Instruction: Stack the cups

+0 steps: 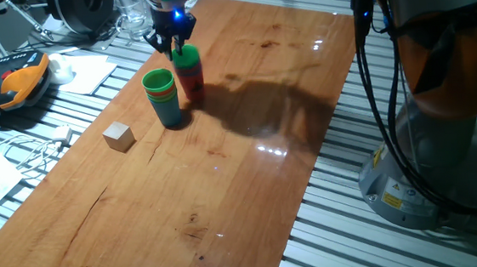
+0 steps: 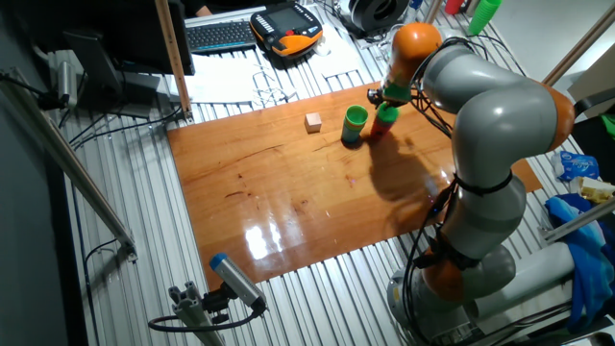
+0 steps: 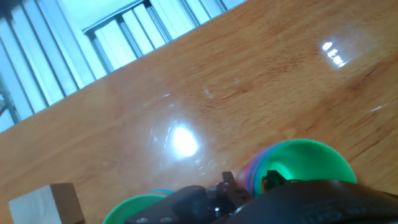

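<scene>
Two stacks of cups stand at the far side of the wooden table. The left stack (image 1: 164, 97) (image 2: 355, 126) has an open green cup on top, an orange-red one under it and a blue one at the bottom. The right stack (image 1: 189, 76) (image 2: 384, 119) is a green cup on a red one. My gripper (image 1: 177, 44) (image 2: 391, 95) sits directly on top of the right stack. In the hand view my fingers (image 3: 271, 178) are opening at the near wall of that green cup (image 3: 305, 162), and the other stack's green rim (image 3: 138, 206) shows at the bottom left.
A small wooden cube (image 1: 118, 136) (image 2: 313, 122) (image 3: 43, 203) lies left of the stacks. Clear glassware (image 1: 133, 14), papers and an orange pendant (image 1: 23, 80) sit beyond the table's far-left edge. The robot base (image 1: 441, 109) stands to the right.
</scene>
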Tool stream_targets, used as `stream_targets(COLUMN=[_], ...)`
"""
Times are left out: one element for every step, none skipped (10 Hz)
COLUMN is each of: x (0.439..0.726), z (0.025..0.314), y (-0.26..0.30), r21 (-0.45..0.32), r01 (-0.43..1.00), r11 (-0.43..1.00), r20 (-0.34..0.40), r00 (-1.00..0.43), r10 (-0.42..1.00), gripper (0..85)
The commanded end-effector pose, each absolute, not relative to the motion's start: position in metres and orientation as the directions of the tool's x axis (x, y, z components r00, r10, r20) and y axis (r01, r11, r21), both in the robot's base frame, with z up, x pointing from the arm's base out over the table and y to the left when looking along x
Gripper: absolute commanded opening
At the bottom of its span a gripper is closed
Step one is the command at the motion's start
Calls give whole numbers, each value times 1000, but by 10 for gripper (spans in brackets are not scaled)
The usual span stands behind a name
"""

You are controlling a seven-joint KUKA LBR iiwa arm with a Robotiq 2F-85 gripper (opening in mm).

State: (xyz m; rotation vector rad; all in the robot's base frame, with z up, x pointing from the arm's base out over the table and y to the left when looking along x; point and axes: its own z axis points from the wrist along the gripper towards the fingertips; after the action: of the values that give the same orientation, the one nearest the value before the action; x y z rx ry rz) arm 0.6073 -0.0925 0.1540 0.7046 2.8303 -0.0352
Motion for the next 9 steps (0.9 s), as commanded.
stream_targets(x=[608,610,612,613,614,614,613,613,613], z=[149,143,136,131,127,124,121,118,115], y=[-94,-95,-95,-95,-95,-95,-96,-97,-96], r21=[37,43,45,48,53,51,51,44,42], r01=[465,468,471,473,478,482,477,473,473], r11=[884,883,881,880,877,875,877,880,880], r20=[-224,-233,-241,-245,-245,-245,-245,-248,-250], r00=[-859,-854,-851,-848,-845,-843,-846,-848,-848], r10=[461,464,467,470,476,479,474,468,468], gripper=[340,340,510,510,510,510,510,510,510])
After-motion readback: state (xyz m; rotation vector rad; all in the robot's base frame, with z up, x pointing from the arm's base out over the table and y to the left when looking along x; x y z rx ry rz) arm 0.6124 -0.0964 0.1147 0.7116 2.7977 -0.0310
